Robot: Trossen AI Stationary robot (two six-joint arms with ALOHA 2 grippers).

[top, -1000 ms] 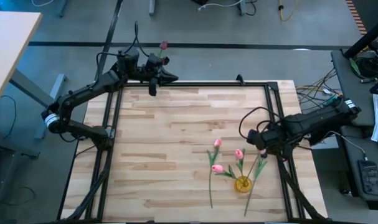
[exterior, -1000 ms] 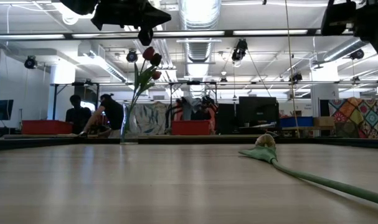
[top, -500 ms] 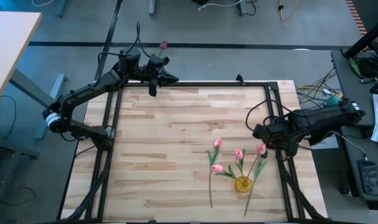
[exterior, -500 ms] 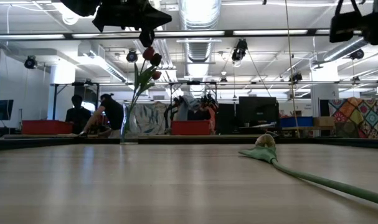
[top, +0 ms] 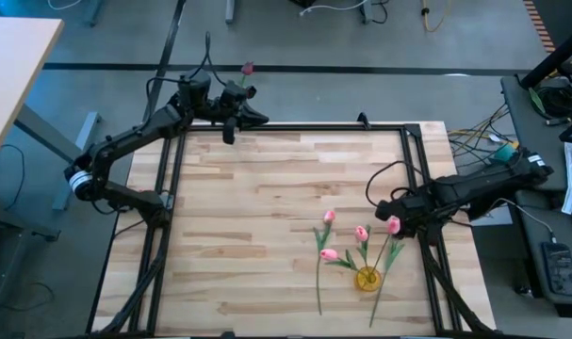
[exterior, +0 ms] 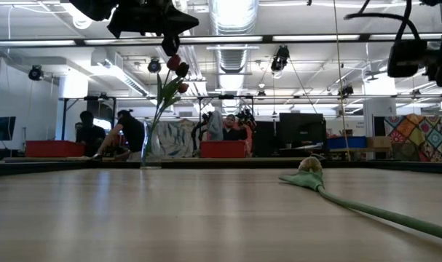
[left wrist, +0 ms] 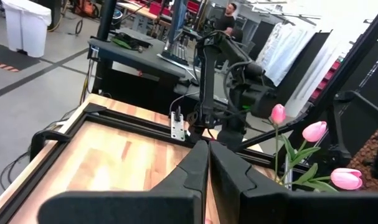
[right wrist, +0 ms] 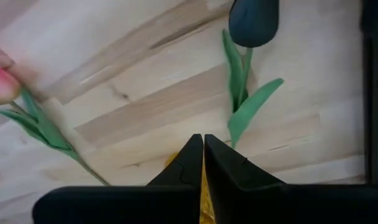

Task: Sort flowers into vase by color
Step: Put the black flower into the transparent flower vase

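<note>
Some light pink flowers stand in a small yellow vase at the near right, and others lie on the table beside it. The low view shows one long stem lying on the wood. Darker tulips stand with their stems in a glass vase at the far left edge. My left gripper hangs level beside their heads, shut, with nothing between its fingers. My right gripper slants down above the table next to one pink head. It is shut, and nothing shows between its fingers.
Black frame rails run along the table's edges. The middle and left of the tabletop are bare wood. In the right wrist view a dark rounded shape tops a leafy stem. People and red bins stand beyond the far edge.
My right gripper has come down toward the table beside the pink flowers. The pink head next to it, covered by the gripper a second ago in the high view, now shows. The flowers have kept their places.
</note>
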